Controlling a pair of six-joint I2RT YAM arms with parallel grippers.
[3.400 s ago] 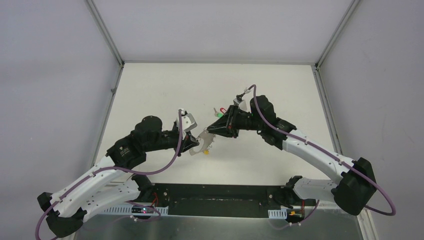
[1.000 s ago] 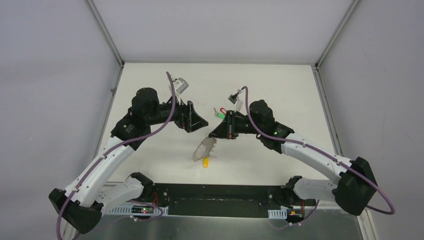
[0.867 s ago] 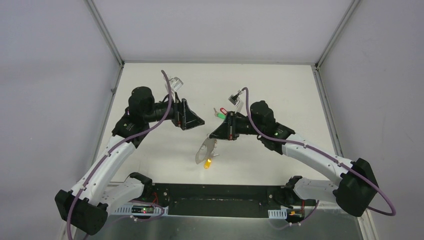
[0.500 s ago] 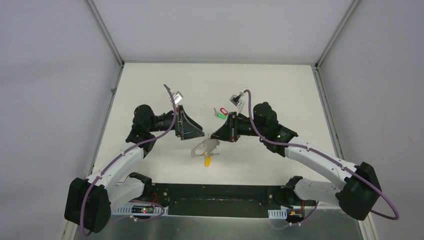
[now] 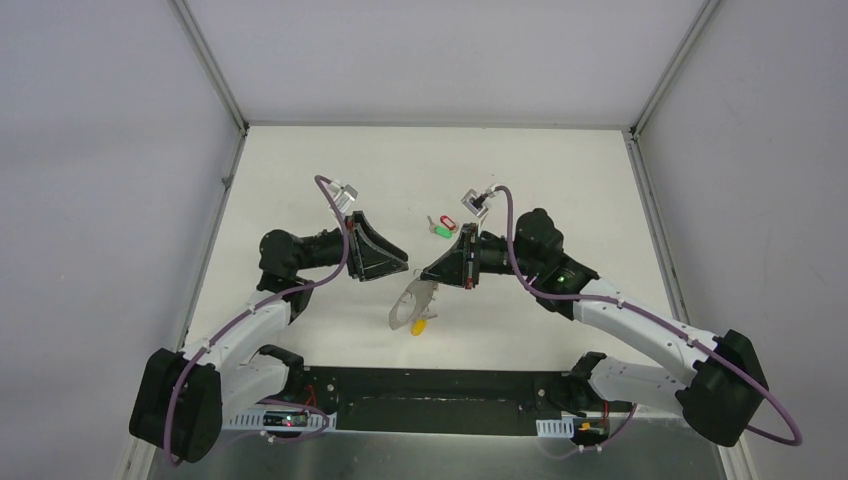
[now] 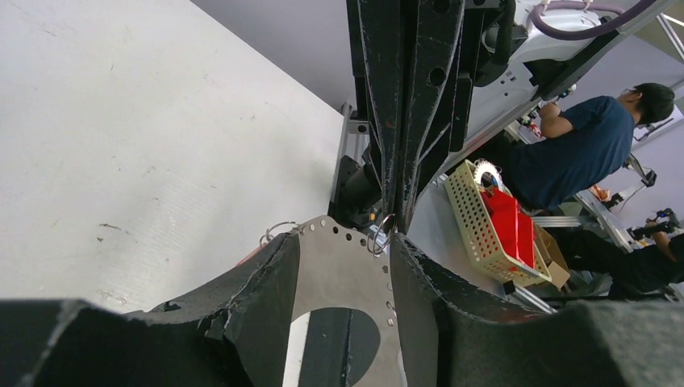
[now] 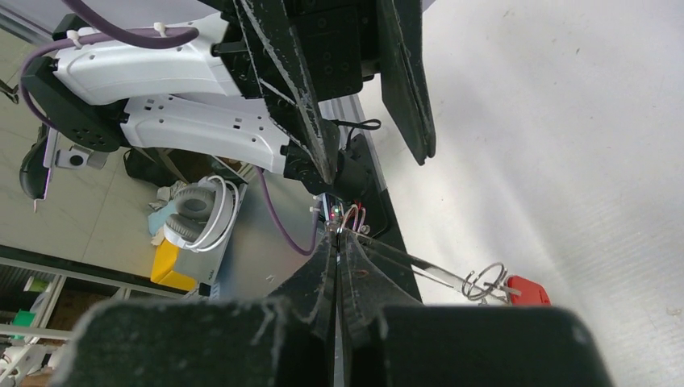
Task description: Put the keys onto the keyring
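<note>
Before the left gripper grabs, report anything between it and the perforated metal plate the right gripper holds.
Nothing visible does: the plate shows directly in the gap between the left gripper's fingers, hanging from the shut right gripper.

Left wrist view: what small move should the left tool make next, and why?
Probably close the left tool on the keyring: it sits between the open jaws, while the shut right tool holds its upper edge.
</note>
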